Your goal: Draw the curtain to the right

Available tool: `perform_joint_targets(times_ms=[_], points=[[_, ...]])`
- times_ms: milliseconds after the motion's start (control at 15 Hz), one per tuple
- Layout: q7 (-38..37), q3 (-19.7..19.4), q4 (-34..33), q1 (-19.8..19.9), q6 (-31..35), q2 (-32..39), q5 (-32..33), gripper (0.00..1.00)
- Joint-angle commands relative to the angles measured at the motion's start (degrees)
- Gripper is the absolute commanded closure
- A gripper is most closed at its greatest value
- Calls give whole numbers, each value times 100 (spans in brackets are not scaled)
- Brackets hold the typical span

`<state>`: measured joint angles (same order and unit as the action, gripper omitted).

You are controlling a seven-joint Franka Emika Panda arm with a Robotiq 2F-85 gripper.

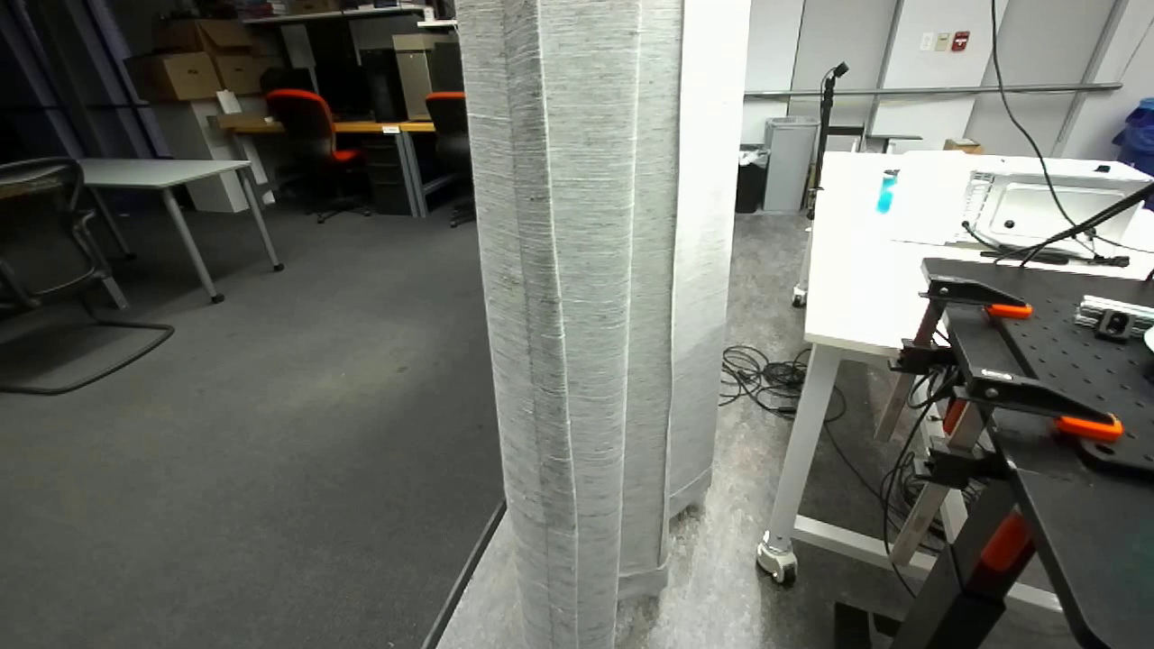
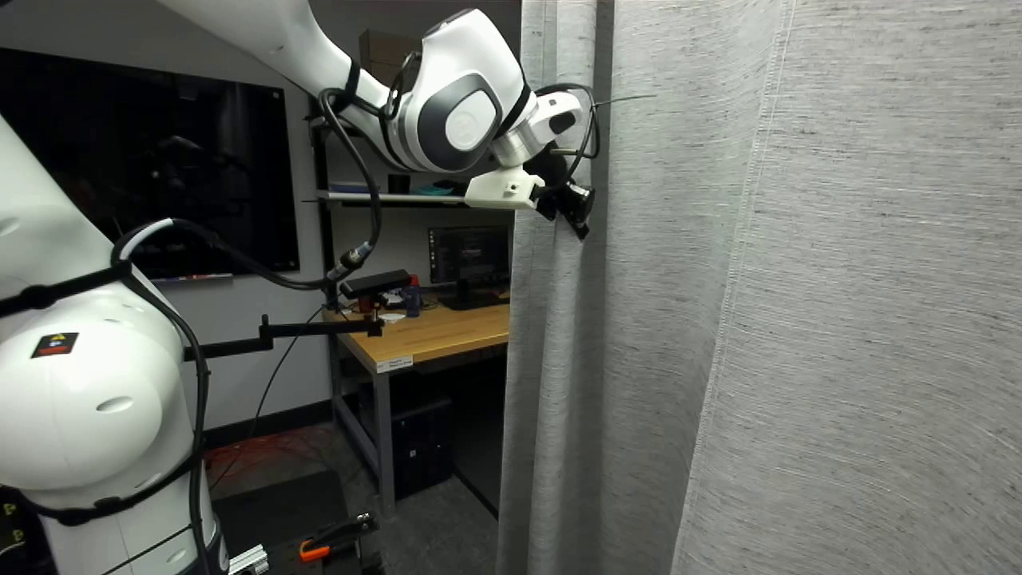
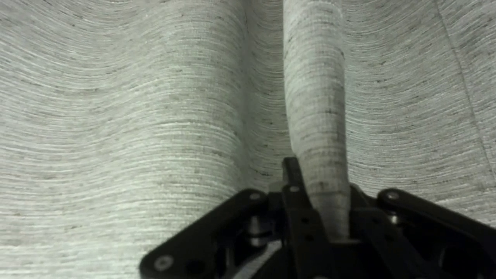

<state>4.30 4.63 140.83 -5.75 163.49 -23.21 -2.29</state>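
Curtain (image 2: 838, 279) hangs in front of wood-topped desk (image 2: 435, 331), partly hiding it. Robotiq gripper (image 3: 324, 190), higher than desk, pinches one vertical fold (image 3: 316, 93), likely because a raised ridge gives firm purchase for dragging rightward.

Blk monitor (image 2: 469, 255) sits on wooden desk (image 2: 447, 329); cables (image 1: 773, 379) lie on flr (image 1: 762, 279) nr wht table (image 1: 852, 279).

Curtain (image 1: 586, 315) blocks the middle in an exterior view. Open carpet (image 1: 334, 433) to its left; right, a floor strip (image 1: 721, 559) with cables (image 1: 764, 383), then the white desk (image 1: 852, 297). At the hand (image 3: 323, 186), a fold (image 3: 319, 97) fills the gap between the fingers (image 3: 293, 174), curtain on either side. In an exterior view, open air below the wrist (image 2: 467, 120), wooden desk (image 2: 431, 339) beyond.
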Motion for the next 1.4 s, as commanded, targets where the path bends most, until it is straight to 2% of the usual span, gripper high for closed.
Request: perform_joint_targets(times_ms=[0, 333, 667, 933, 1333], points=[[0, -233, -16, -6, 114, 6, -28, 100], [68, -920, -240, 206, -14, 32, -253, 100], [55, -1705, -535, 705, -21, -27, -424, 100], [28, -2157, -843, 1109, -29, 0, -496, 100], [99, -2752, -1242, 1409, -121, 93, -709, 100]])
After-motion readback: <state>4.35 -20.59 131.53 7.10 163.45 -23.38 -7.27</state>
